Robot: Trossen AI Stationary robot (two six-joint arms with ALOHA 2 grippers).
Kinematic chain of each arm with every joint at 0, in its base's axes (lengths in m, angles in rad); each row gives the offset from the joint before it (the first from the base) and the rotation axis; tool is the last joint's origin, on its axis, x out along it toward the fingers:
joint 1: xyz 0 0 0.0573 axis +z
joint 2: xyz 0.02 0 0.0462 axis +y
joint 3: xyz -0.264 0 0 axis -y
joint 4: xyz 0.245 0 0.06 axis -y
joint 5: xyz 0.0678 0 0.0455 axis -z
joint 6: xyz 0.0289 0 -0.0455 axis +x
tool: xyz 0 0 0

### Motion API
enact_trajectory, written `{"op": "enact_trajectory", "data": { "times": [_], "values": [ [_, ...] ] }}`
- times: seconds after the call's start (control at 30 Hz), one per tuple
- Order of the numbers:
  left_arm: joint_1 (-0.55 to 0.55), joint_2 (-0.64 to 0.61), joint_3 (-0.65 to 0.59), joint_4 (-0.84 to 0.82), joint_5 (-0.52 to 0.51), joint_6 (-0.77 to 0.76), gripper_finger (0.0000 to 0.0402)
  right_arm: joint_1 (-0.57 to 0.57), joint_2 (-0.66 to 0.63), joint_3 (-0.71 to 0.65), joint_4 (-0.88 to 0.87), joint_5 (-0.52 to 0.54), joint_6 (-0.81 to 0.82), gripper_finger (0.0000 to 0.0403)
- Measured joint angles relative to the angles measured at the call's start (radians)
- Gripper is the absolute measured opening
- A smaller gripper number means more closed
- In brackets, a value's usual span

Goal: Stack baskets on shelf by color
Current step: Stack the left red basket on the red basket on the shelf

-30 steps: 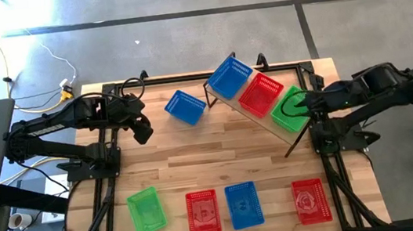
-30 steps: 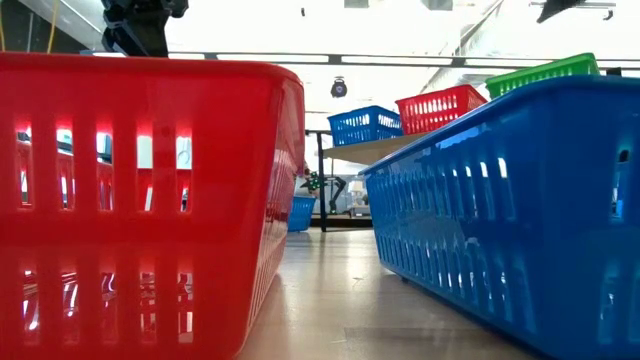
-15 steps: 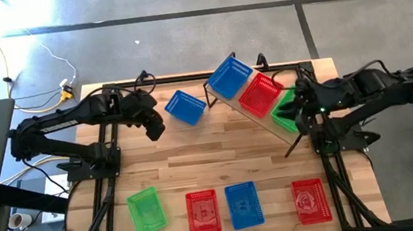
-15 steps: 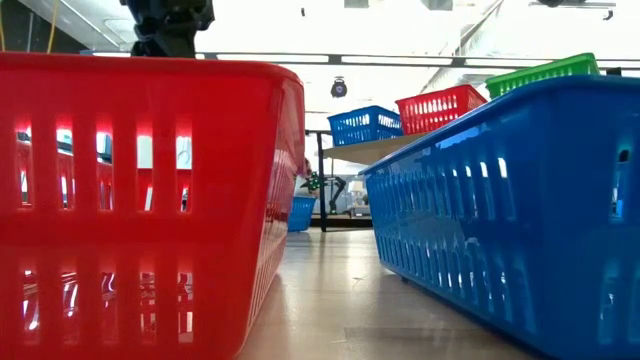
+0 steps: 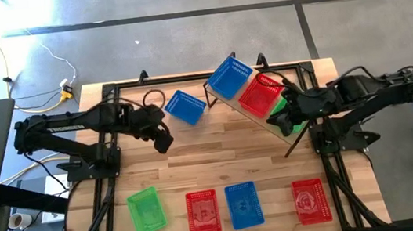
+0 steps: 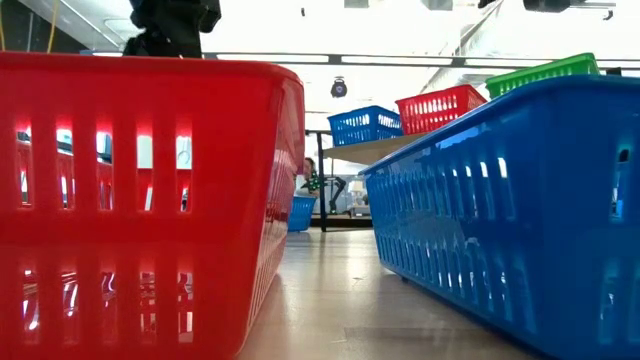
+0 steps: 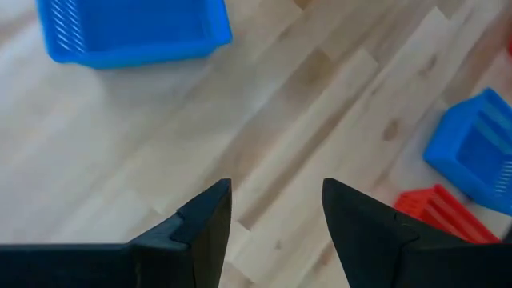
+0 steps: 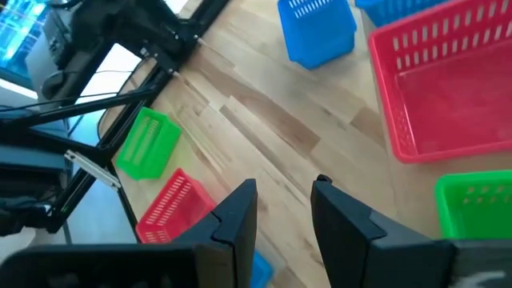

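Both arms have pushed inward over the last second: the left gripper (image 5: 164, 142) has swung over bare planks just short of the loose blue basket (image 5: 185, 106), and the right gripper (image 5: 280, 121) has slid forward over the green basket (image 5: 291, 113), which it now largely covers. Both sets of fingers are spread and empty — the wrist views show clear wood between them.

The shelf (image 5: 261, 121) sits diagonally at the table's far right, carrying a blue basket (image 5: 230, 76), a red basket (image 5: 259, 93) and the green one in a row. The middle of the tabletop (image 5: 219, 157) lies open. Along the near edge stand a green basket (image 5: 145, 210), a red basket (image 5: 203, 212), a blue basket (image 5: 243, 204) and another red basket (image 5: 310, 200) — apparently apart, though the low view is mostly blocked by two of them.
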Motion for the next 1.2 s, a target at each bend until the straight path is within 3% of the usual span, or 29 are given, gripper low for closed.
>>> {"op": "enact_trajectory", "data": {
  "times": [0.53,1.2],
  "values": [
    [-0.351,0.077,0.0,0.019,-0.13,-0.476,0.0186,0.0,0.046,0.0,0.0,-0.021,0.028,0.0106],
    [-0.571,0.306,0.0,0.2,-0.145,-0.792,0.0186,0.0,0.046,0.0,0.0,-0.008,-0.039,0.0106]
  ]
}}
